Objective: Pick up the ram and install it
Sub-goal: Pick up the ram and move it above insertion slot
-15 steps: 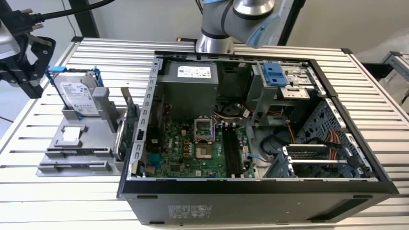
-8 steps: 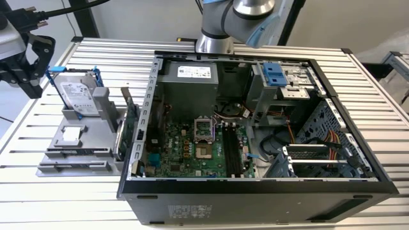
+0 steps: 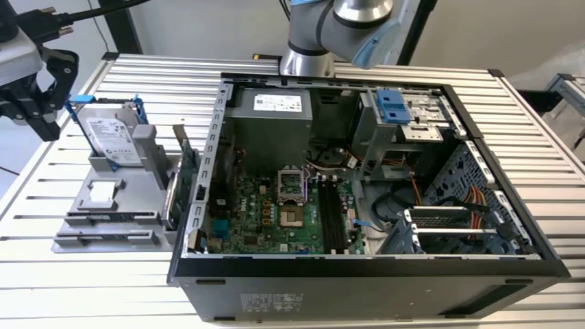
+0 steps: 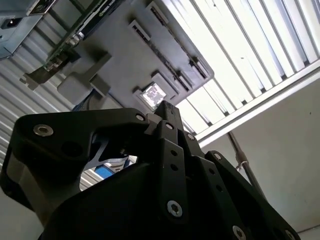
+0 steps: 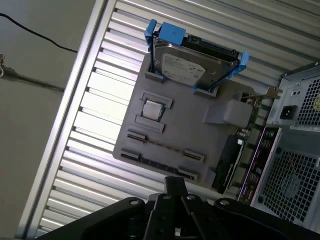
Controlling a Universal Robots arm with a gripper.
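Three cameras: one off the arm, two on its wrist.

The exterior view looks steeply down across the slatted table (image 3: 539, 137) into the open computer case (image 3: 366, 264), from the side opposite the arm's base, and takes in the whole case. At the exterior view's left of the case lies a grey holder (image 3: 119, 205), which both wrist views also show. The first wrist view faces down on it from some height, past the black end effector (image 5: 175, 182), and takes in the hard drive (image 5: 182, 65), the table slats and the case's back panel. The second wrist view sits closer behind the end effector and sees the holder askew.
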